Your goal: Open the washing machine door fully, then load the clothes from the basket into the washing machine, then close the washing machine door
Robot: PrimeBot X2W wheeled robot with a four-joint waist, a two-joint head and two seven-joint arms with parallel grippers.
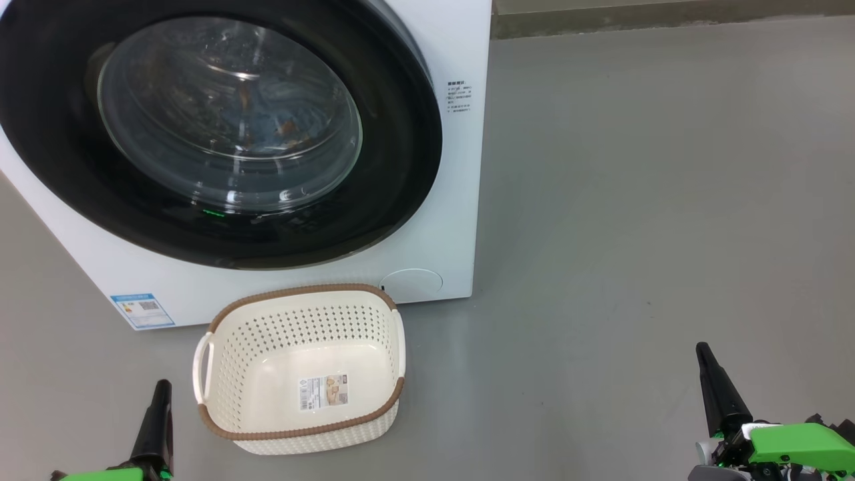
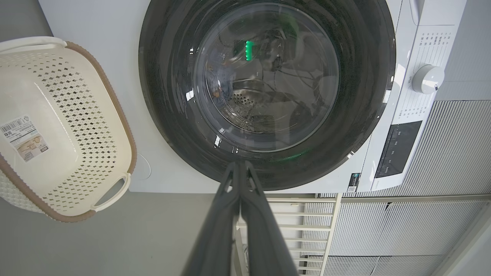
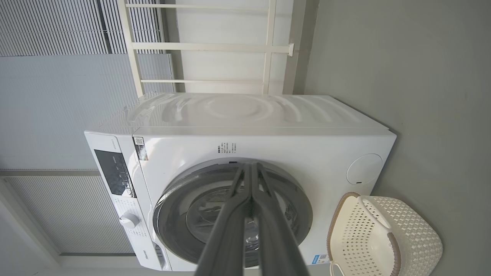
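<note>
Black glossy rim around clear glass: the washing machine door (image 1: 401, 133) sits closed against the white washing machine (image 1: 457, 220). Through the glass we see dim fabric with orange-brown specks, the clothes (image 1: 284, 128). The basket (image 1: 300, 291) stands on the grey floor (image 1: 634, 200) just in front of the machine. We hold both arms low, fingers pointing toward the machine. Our left gripper (image 1: 162, 389) is just beside the basket and our right gripper (image 1: 703, 351) well apart to the right, each with its fingers pressed together.
</note>
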